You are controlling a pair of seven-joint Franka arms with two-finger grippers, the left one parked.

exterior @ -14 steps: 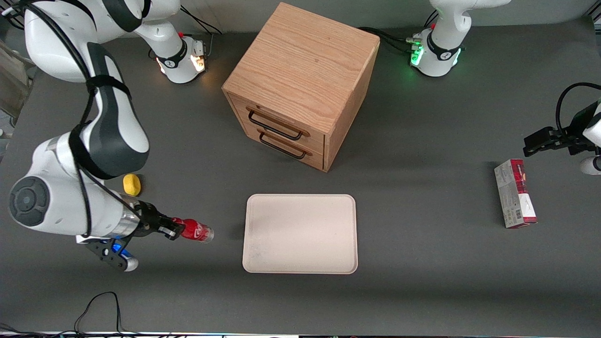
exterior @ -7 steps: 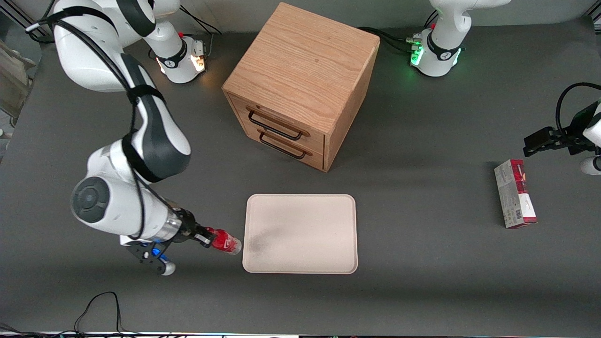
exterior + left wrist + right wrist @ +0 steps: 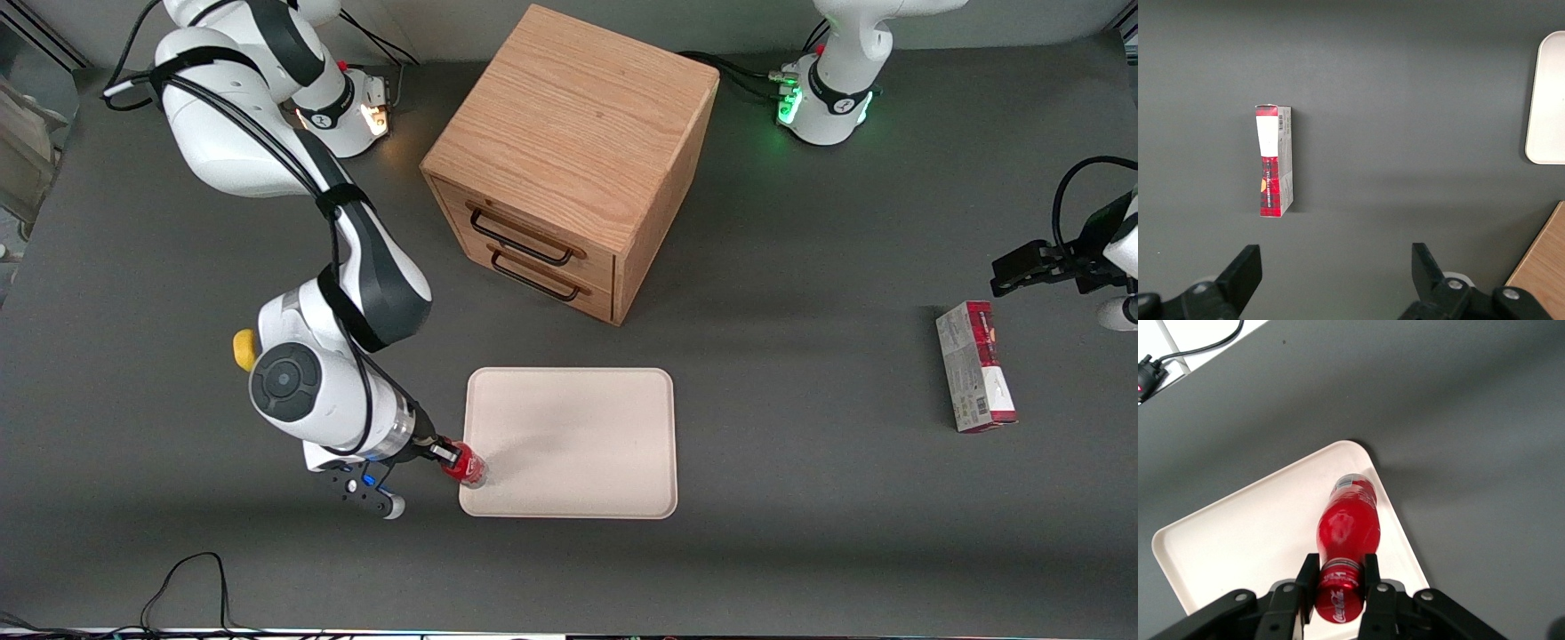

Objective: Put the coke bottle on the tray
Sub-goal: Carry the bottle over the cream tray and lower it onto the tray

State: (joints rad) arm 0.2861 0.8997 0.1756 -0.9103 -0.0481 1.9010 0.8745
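Note:
My right gripper (image 3: 450, 459) is shut on the red cap end of the coke bottle (image 3: 466, 468), a tiny red-labelled bottle with a clear base. It holds the bottle above the near corner of the cream-white tray (image 3: 578, 418), at the tray's edge toward the working arm's end. In the right wrist view the gripper (image 3: 1340, 577) clamps the bottle (image 3: 1346, 527) by its neck, and the bottle's base hangs over the tray's (image 3: 1245, 533) rounded corner.
A wooden two-drawer cabinet (image 3: 569, 151) stands farther from the front camera than the tray. A yellow lemon-like lump (image 3: 243, 348) lies beside my arm. A red-and-grey carton (image 3: 974, 365) lies toward the parked arm's end, also in the left wrist view (image 3: 1274, 160).
My gripper has carried the coke bottle sideways toward the tray, from beside the yellow lump to above the tray's near corner. The bottle stays held.

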